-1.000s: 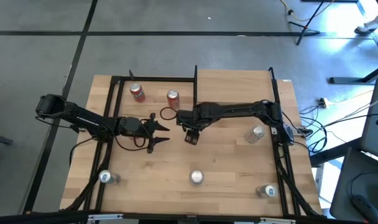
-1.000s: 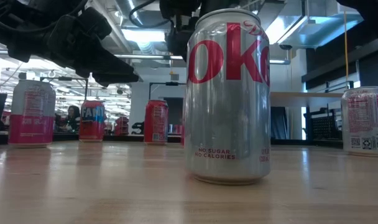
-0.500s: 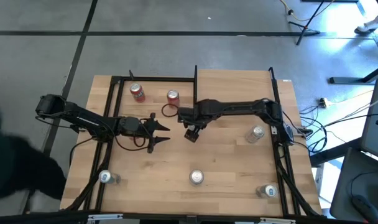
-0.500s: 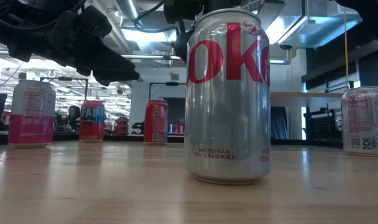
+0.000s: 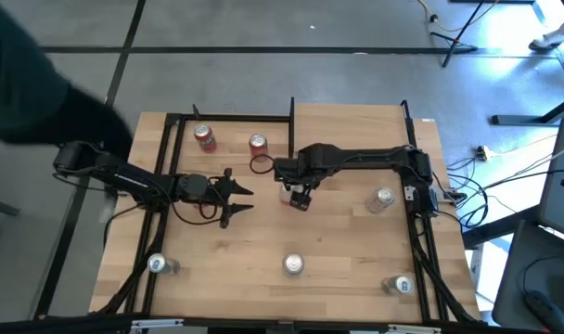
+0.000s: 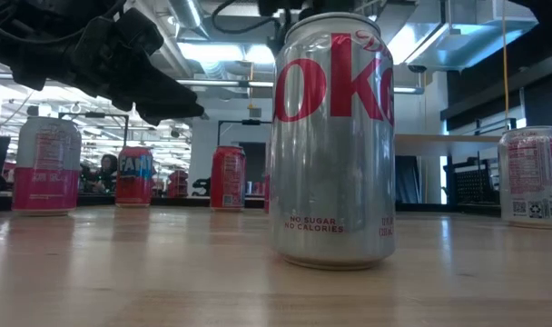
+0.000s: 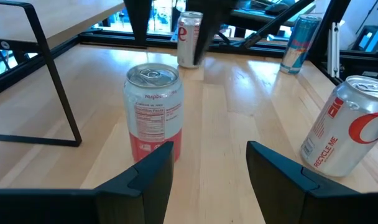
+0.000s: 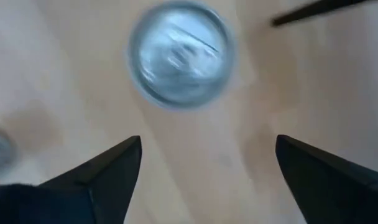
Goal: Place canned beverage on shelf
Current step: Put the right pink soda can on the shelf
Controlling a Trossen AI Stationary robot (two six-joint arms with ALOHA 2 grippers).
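Observation:
A pink-and-white can (image 7: 153,112) stands upright on the tabletop straight ahead of my left gripper (image 7: 211,168), which is open, level and apart from it. My left gripper also shows in the high view (image 5: 243,198). My right gripper (image 5: 299,199) points down, open and empty, above the middle of the table. Its wrist view shows a can's blurred silver top (image 8: 179,56) ahead of the spread fingers (image 8: 207,180), not between them. The shelf (image 5: 349,128), a raised light-wood board between black posts, stands at the far right. A silver Diet Coke can (image 6: 330,136) stands near the front edge.
Two red cans (image 5: 205,137) (image 5: 258,146) stand at the far left inside a black frame. Silver-topped cans stand at right (image 5: 384,199), front left (image 5: 158,265) and front right (image 5: 401,285). A person's dark shape (image 5: 41,83) shows off the table's far left.
My right gripper has gone a little toward the table's right edge, still pointing down and open. A person's dark shape has moved along the table's left side, from near to far.

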